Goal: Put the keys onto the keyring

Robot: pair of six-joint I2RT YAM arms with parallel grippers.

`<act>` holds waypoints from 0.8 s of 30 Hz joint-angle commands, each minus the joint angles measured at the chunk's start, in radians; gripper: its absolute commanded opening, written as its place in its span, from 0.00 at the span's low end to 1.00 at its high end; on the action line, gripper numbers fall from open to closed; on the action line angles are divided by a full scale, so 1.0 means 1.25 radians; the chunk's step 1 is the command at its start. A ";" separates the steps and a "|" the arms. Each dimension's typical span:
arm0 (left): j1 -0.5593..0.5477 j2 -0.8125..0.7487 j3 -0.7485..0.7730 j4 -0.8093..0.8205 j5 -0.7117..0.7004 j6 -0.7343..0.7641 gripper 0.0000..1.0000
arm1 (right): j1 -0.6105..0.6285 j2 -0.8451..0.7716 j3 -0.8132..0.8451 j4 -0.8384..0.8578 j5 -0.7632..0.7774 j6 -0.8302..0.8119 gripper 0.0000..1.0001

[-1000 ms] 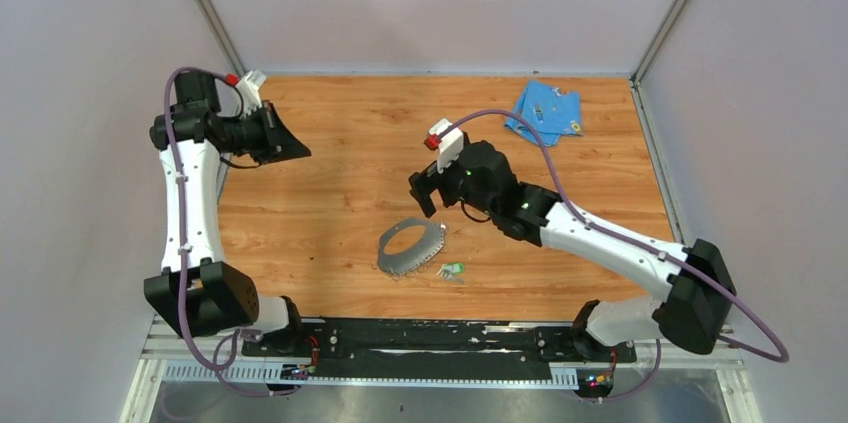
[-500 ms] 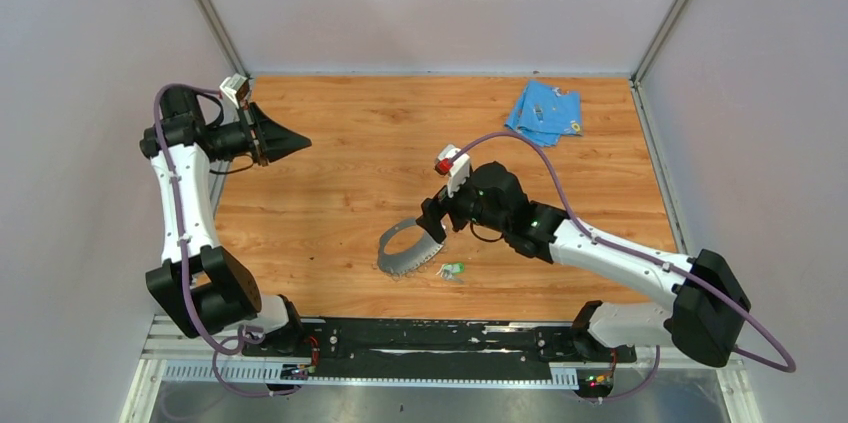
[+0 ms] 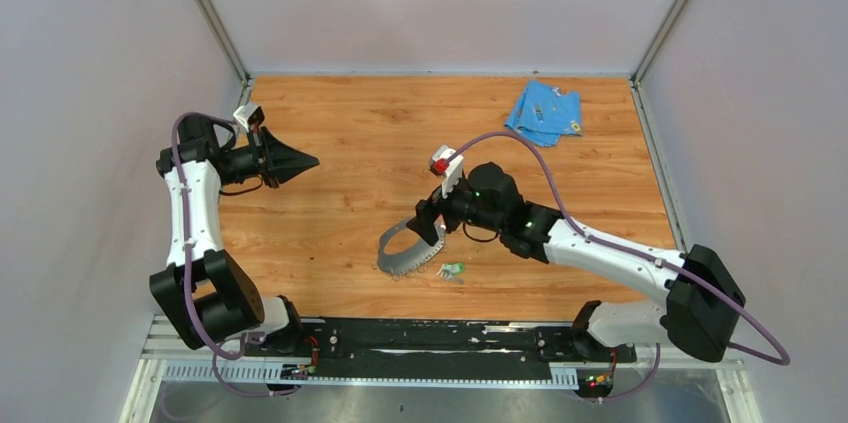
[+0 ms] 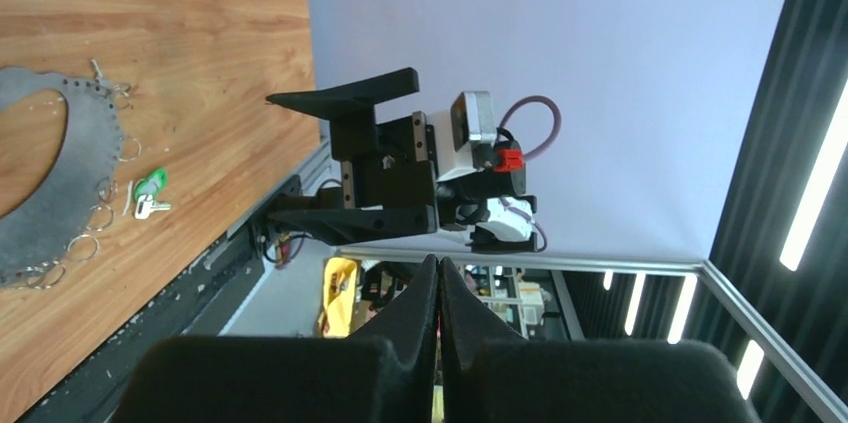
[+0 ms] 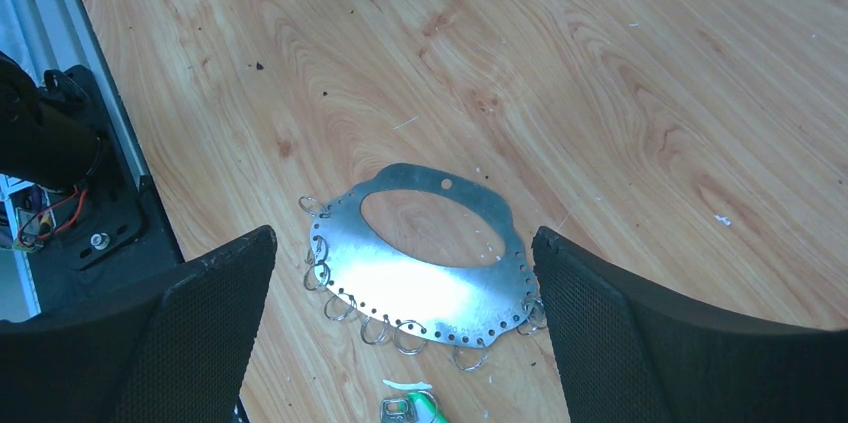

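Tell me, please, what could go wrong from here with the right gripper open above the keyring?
1. The keyring lies flat on the table, so the open right gripper may skid it rather than lift it.
2. The keys lie close beside its edge; a descending finger could knock them away.
3. The left gripper is shut and off to the side, so nothing steadies the keyring.

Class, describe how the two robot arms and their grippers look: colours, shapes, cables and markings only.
The left arm and right arm both have white links between black joints, with a purple cable looped along each. A white box sits at each wrist, red-tipped on the right. The left gripper and right gripper are black; the right one's fingers are broad with a fine dotted texture.
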 commanded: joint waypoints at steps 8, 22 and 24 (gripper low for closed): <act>0.004 -0.033 -0.019 -0.031 0.035 -0.126 0.00 | -0.035 0.110 0.055 -0.003 -0.140 0.044 1.00; 0.004 -0.057 -0.002 -0.031 0.040 -0.126 0.00 | 0.145 0.265 0.182 -0.199 0.003 -0.259 0.93; 0.004 -0.062 0.014 -0.027 -0.023 -0.117 0.03 | 0.148 0.277 0.175 -0.195 -0.011 -0.282 0.95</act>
